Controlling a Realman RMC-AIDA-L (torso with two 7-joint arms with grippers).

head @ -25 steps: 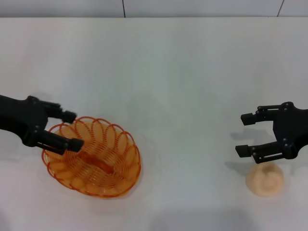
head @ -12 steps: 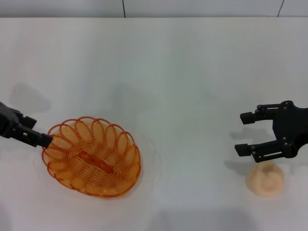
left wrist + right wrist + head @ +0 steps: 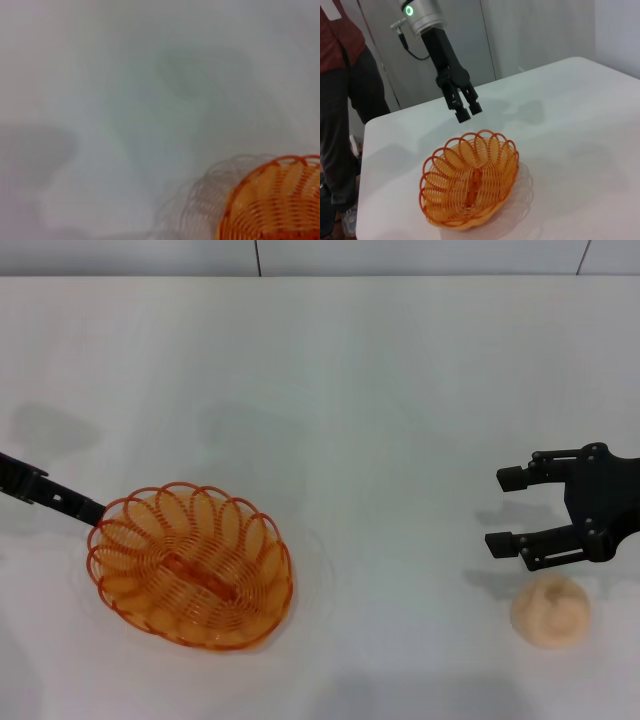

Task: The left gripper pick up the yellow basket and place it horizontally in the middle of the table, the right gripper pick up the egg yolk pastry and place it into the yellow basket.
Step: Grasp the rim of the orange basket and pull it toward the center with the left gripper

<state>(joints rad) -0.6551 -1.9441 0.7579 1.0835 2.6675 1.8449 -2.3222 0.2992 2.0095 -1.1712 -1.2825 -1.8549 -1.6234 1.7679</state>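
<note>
Left hand (image 3: 466,111) open, empty, above orange-yellow wire basket (image 3: 191,565); right hand (image 3: 512,510) open.

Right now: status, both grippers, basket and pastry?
Left gripper above basket rim, empty. Right gripper open beside egg yolk pastry. Yellow basket on table. Path clear.

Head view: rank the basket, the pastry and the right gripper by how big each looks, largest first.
1. Basket, clearly the widest.
2. Right gripper, though its body runs off the frame edge and it hangs nearer the camera, so its look is inflated.
3. Pastry, smallest, sitting on the table.
</note>
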